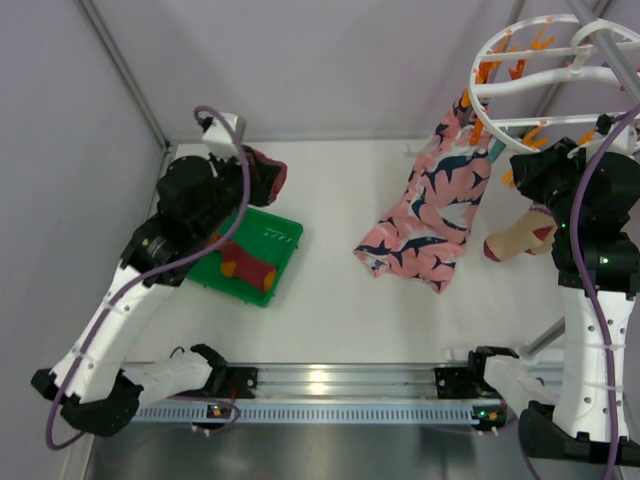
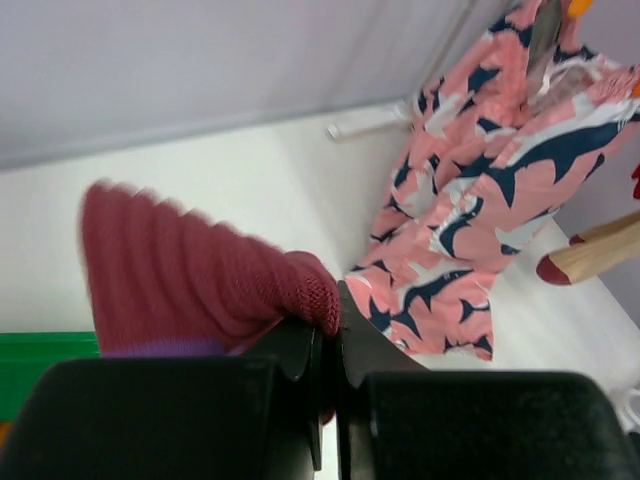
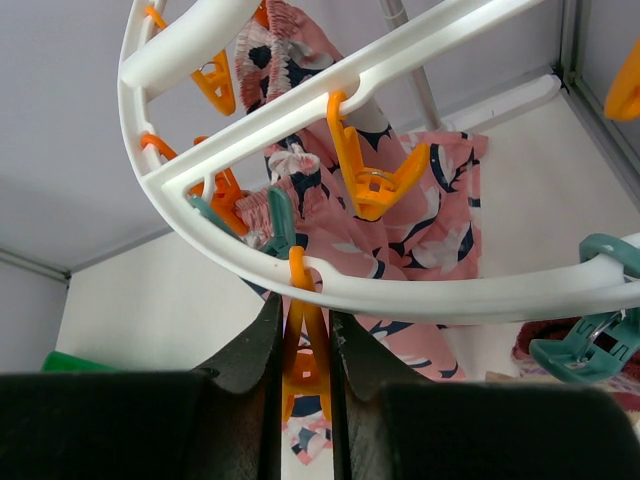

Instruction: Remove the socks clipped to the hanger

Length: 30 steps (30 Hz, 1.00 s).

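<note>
My left gripper (image 1: 252,168) is shut on a maroon ribbed sock (image 1: 268,170) and holds it above the far edge of the green tray (image 1: 285,240). In the left wrist view the sock (image 2: 200,270) bulges left out of the shut gripper (image 2: 338,310). The white round hanger (image 1: 545,60) hangs at the far right. My right gripper (image 1: 545,170) reaches up under it. In the right wrist view this gripper (image 3: 305,320) is shut on an orange clip peg (image 3: 305,355) hanging from the hanger's outer ring (image 3: 420,295). A tan sock (image 1: 515,242) with a maroon toe hangs below the hanger.
A red sock with orange patches (image 1: 245,262) lies in the green tray. A large pink cloth with navy and white print (image 1: 430,210) hangs from the hanger down to the table. Grey frame poles (image 1: 125,70) stand at the back left and right. Teal pegs (image 3: 590,340) hang nearby.
</note>
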Motion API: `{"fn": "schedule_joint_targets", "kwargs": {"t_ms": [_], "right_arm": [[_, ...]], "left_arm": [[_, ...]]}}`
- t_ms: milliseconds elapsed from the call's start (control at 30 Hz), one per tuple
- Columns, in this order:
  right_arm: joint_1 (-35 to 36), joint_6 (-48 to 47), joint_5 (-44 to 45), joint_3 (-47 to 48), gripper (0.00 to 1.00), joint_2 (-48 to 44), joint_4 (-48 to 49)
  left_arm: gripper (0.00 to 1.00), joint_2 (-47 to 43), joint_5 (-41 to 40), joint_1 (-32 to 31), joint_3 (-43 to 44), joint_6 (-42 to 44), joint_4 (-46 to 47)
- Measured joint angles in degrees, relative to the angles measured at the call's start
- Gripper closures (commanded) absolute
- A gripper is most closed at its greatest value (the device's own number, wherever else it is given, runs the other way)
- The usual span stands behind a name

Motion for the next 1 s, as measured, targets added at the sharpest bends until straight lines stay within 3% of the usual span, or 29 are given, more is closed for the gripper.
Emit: {"fn": "schedule_joint_targets", "kwargs": {"t_ms": [200,500,1000], "right_arm": [[0.0,-0.1,-0.2,0.0,1.0,0.0,0.0],[0.0,0.0,-2.1,-1.2,1.0,-0.4,1.0],[0.0,0.5,-6.3,-2.7,1.0,-0.3,3.9]], "left_arm": [[1.0,-9.4,-12.7,-0.6,-3.4,5.9,-1.3],[1.0,-8.9,-25.7,-0.5,-18.1,4.2,-7.7],[1.0,-7.6,-30.4,1.8,-22.6,-0.5,-9.5]]}}
